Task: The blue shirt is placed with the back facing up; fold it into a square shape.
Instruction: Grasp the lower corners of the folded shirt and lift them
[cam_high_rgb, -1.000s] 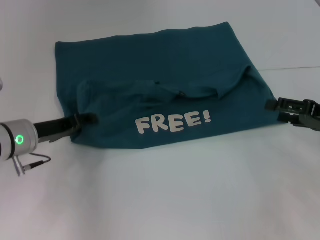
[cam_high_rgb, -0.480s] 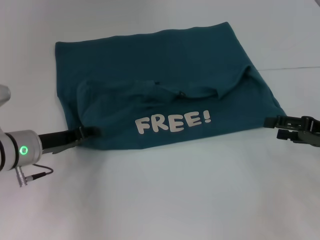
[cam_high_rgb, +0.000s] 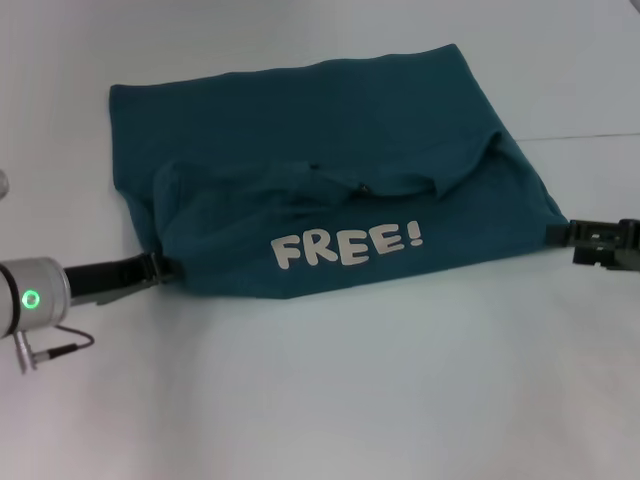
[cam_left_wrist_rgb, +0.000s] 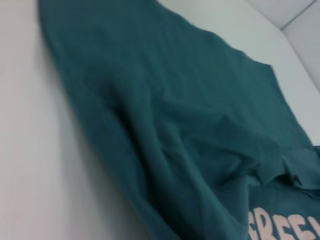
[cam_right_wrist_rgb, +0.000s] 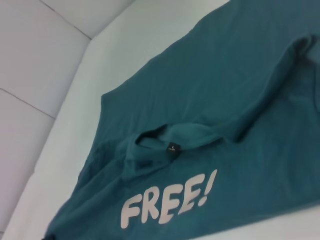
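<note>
Blue shirt (cam_high_rgb: 330, 190) lies mid-bench, near half folded back over the far half so the white "FREE!" lettering (cam_high_rgb: 347, 244) faces up; collar with its tag (cam_right_wrist_rgb: 172, 148) sits just beyond the lettering. Left pincer (cam_high_rgb: 165, 266) is at the near-left corner of the fold, touching cloth; can't tell if it's clamped. Right pincer (cam_high_rgb: 556, 233) is at the near-right corner, grip also unclear. White bench (cam_high_rgb: 330, 400) underneath.

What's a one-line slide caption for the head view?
Blue shirt folded over on the white table, "FREE!" lettering up, left hand and right hand at its near corners.
</note>
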